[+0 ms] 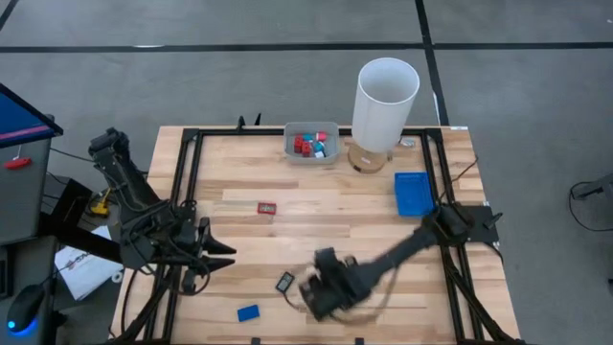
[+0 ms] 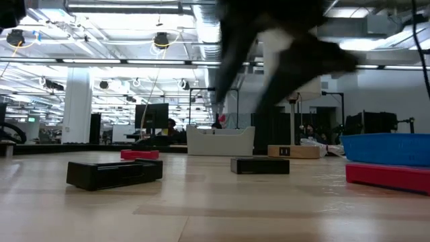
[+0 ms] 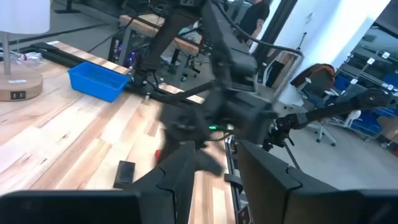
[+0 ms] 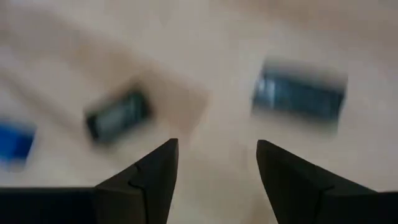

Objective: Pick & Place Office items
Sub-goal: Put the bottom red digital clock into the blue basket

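Several pcs in grey tray (image 1: pixel 311 155) at tabletop's far edge. I've R gripper (image 4: pixel 214 165) part open, empty, over black framed piece (image 1: pixel 284 282) nr near edge. Red framed piece (image 1: pixel 266 207), blue block (image 1: pixel 248 312) left. L gripper (image 1: pixel 225 251) parked at left edge, apart, empty.

Light wooden worktop (image 1: pixel 316 225), black frame rails at its edges. Along the far edge: grey tray (image 1: pixel 312 144) holding red and blue pieces, white cylinder on a round wooden base (image 1: pixel 383 107). Blue tray (image 1: pixel 414 193) near the right edge. Red framed rectangle (image 1: pixel 266 207) mid-worktop. Black piece (image 1: pixel 285 282) and blue block (image 1: pixel 248 312) toward the near edge.
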Controlling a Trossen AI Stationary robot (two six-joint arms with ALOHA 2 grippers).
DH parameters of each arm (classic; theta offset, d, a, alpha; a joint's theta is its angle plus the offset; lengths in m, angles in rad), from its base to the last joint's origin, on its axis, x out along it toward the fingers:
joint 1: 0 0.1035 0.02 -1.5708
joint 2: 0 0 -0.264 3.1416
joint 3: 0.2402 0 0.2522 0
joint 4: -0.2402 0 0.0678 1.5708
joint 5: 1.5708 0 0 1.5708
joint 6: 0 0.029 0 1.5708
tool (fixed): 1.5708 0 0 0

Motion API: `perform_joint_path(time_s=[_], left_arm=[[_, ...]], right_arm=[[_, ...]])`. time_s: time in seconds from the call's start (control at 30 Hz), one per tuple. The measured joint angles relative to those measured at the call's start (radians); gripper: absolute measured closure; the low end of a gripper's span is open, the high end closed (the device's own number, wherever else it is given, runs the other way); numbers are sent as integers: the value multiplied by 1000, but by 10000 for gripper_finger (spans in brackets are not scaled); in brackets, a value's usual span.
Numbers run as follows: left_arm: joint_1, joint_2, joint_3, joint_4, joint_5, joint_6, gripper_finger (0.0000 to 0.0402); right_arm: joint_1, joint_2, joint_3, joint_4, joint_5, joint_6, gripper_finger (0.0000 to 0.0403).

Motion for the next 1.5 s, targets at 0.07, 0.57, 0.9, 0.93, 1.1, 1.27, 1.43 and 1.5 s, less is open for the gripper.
perform_joint_path(time_s=[0.07, 0.57, 0.9, 0.93, 1.1, 1.27, 1.43, 1.5], left_arm=[[-7, 0, 0, 0, 0, 0, 283], [-25, 0, 0, 19, 0, 14, 283], [-25, 0, 0, 26, 1, 14, 283], [-25, 0, 0, 27, 1, 14, 283], [-25, 0, 0, 39, 2, 14, 283], [-25, 0, 0, 41, 4, 14, 283], [-25, 0, 0, 41, 5, 14, 283], [-25, 0, 0, 40, 5, 14, 283]], right_arm=[[57, 0, 0, -16, -39, 73, 194], [237, -86, 1, -68, -159, 295, 194], [127, -134, 0, -293, -231, 65, 171], [118, -133, 0, -306, -231, 54, 165], [96, -132, -31, -398, -227, 36, 132], [111, -131, -103, -355, -254, 64, 102], [122, -131, -164, -244, -260, 120, 86], [122, -131, -181, -210, -259, 142, 85]])
